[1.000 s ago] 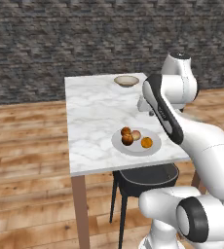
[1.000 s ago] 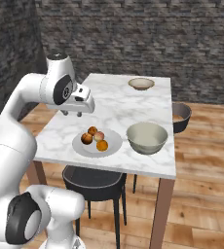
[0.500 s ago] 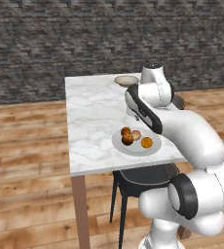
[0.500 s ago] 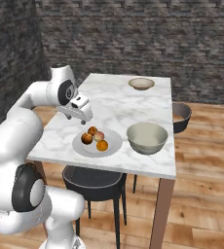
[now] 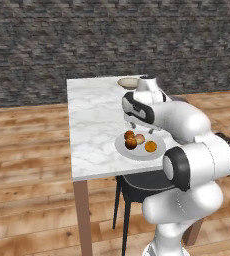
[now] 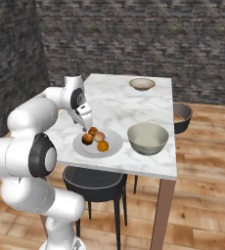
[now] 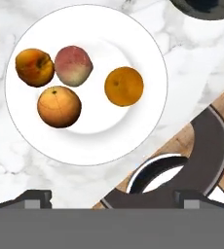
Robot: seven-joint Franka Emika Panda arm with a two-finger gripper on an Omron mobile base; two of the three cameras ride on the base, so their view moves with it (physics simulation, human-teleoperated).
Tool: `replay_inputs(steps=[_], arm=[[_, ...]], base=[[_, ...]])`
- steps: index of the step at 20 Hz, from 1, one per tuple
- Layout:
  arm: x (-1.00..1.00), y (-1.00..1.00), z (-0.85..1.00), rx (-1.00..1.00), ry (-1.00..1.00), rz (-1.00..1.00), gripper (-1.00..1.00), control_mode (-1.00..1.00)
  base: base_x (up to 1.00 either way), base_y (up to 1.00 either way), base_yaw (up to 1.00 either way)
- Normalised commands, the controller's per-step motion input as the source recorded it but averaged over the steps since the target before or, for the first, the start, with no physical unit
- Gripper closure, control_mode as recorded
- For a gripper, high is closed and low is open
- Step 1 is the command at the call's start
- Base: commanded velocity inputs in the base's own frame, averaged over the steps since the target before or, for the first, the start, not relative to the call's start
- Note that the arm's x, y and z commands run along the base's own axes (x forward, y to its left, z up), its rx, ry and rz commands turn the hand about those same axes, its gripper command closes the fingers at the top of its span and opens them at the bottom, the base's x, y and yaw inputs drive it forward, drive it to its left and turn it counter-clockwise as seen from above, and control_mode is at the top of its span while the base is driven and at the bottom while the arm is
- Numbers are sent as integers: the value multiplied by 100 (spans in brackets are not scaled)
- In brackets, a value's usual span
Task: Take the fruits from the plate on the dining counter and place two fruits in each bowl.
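Gripper (image 6: 86, 124) has swung in over the plate (image 7: 148, 53) in the last second (jaws spread, empty), all four fruits (image 7: 72, 87) still on it, bowls (image 6: 147, 138) unfilled, so first pick pending.

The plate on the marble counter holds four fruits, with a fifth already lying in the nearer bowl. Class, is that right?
Not quite. The plate does hold four fruits, but the right base view shows the nearer bowl empty; no fifth fruit lies in it.
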Motion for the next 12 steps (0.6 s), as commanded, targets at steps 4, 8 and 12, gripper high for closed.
replay_inputs(steps=[4, 8, 12], arm=[[55, 7, -76, 5, 3, 1, -100, -100], [56, -3, -52, 0, 0, 6, -100, -100], [17, 1, -19, 0, 2, 2, -100, -100]], base=[[0, 0, 0], [0, 0, 0], [0, 0, 0]])
